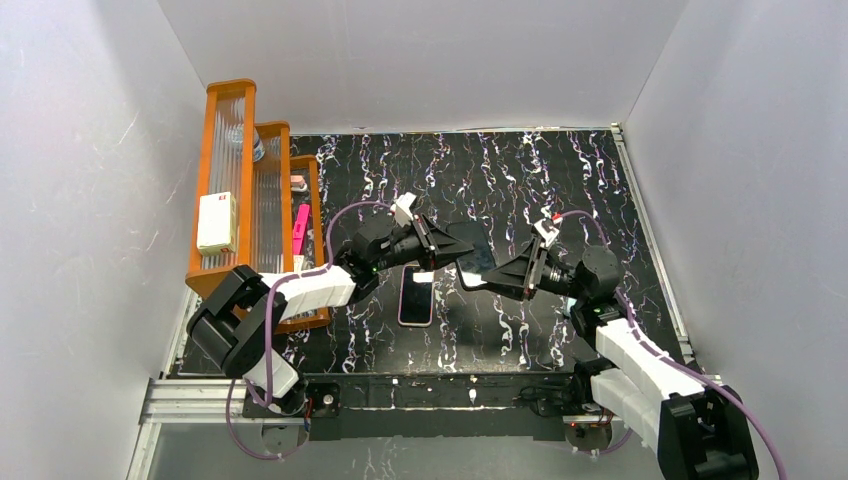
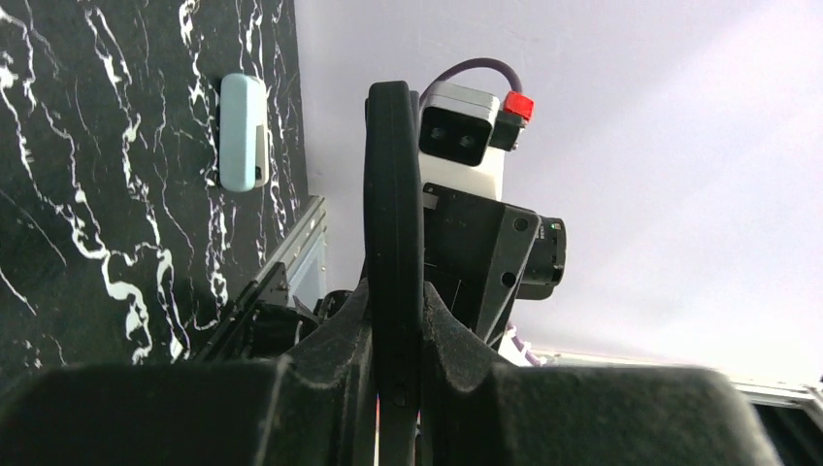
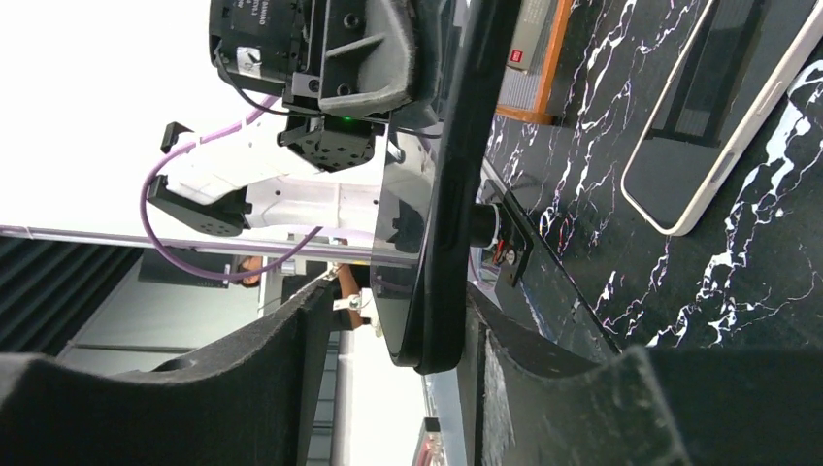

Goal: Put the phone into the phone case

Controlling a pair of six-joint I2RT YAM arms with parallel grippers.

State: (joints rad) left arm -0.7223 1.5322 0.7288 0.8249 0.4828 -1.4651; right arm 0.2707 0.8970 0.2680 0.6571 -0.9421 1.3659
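Black marbled surface [image 1: 560, 180], white walls: we see the phone [image 1: 470, 248] held up in the air between two arms.
From above, the phone case [image 1: 416, 296] lies flat near the left gripper [image 1: 445, 255]. The left wrist view shows that gripper clenched on the phone's thin edge. Only the right wrist view shows the right gripper [image 3: 408, 301] loose, with one finger [image 3: 291, 359] apart from the phone's shiny face.

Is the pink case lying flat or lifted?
Flat: the phone case lies on the table; the left pincer holds the black phone off the table beside it.

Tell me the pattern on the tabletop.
Black with white marble-like veining; the tabletop shows best in the top external view.
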